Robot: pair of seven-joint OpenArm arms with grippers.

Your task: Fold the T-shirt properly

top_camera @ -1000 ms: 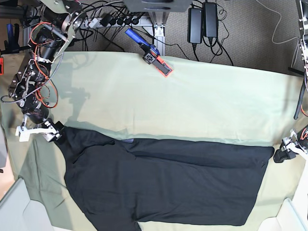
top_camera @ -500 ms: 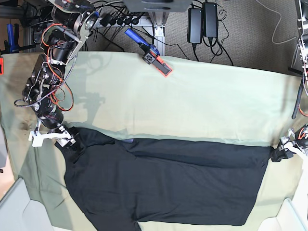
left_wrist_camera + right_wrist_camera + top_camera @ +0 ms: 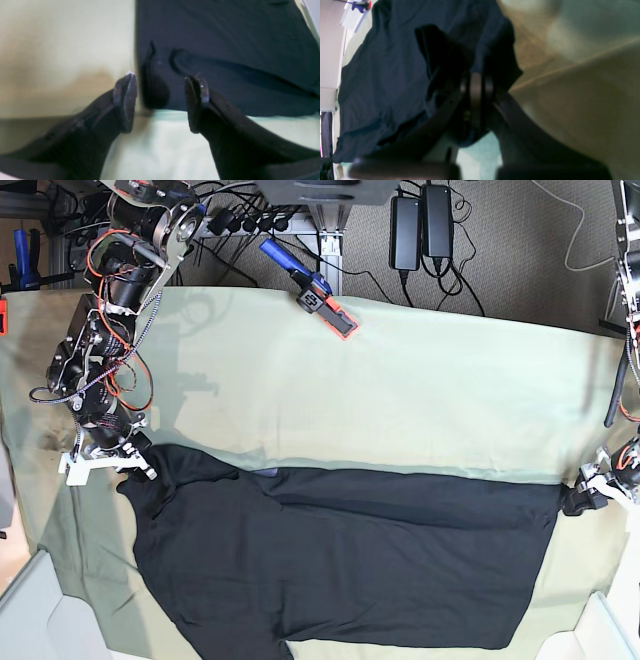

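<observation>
While the right gripper (image 3: 476, 86) pinches a corner of one black T-shirt (image 3: 340, 565), the left gripper (image 3: 160, 100) stands spread at its opposite edge; one green cloth (image 3: 420, 395) beneath, one blue-orange tool (image 3: 310, 288) beyond.

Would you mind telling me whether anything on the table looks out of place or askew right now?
A blue and orange hand tool lies at the far edge of the pale green cloth, well apart from the T-shirt. The shirt itself lies askew, with a loose fold along its upper edge. Nothing looks spilled or damaged.
</observation>
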